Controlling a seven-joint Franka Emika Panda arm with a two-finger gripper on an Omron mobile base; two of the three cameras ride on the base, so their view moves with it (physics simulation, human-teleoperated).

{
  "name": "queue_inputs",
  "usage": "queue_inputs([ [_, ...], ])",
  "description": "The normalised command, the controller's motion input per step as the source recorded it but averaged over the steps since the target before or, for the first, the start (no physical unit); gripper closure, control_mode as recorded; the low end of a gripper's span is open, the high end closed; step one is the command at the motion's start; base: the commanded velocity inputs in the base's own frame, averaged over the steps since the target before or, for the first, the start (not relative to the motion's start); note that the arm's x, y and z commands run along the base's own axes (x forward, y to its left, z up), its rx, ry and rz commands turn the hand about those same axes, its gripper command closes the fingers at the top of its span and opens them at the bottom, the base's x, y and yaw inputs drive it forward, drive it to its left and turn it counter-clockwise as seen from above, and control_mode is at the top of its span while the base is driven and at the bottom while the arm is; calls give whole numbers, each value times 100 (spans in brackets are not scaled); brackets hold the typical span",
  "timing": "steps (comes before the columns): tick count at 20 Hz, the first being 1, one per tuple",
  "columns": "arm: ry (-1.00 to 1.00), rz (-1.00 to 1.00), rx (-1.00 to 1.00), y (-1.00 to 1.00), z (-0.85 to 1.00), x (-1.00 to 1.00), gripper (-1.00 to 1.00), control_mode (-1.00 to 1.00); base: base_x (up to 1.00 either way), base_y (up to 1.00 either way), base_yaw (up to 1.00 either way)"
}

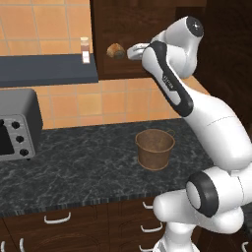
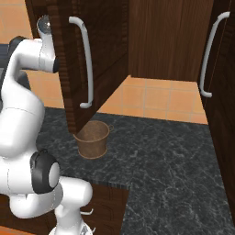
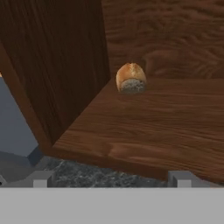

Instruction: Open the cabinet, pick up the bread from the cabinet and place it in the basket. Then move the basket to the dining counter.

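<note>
Arm raised and bent at the elbow, forearm reaching level into the open cabinet (image 1: 147,29). The tool (image 3: 111,178) points along the cabinet floor, fingers spread wide apart, holding nothing, touching nothing. The bread (image 3: 131,78) sits on the cabinet floor near the back wall, ahead of the tool and apart from it. The basket (image 1: 155,148) stands upright on the black tabletop (image 1: 83,162) below

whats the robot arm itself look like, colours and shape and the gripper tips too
The arm is glossy white with rounded, bulbous links and dark, nearly black bands and caps at the joints. One forearm link carries a long black strip with small white lettering, too small to read. The gripper ends in two small, square grey fingertips.
</note>
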Motion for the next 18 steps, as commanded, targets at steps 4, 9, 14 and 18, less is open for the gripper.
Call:
queue_inputs([
  [4, 0, 2, 0, 4, 0, 45, -100, -100, 0, 0, 0],
  [9, 1, 0, -3, 26, 0, 44, -100, -100, 0, 0, 0],
  [14, 2, 0, -1, 16, 0, 48, -100, -100, 0, 0, 0],
  [18, 2, 0, 0, 0, 0, 41, -100, -100, 0, 0, 0],
])
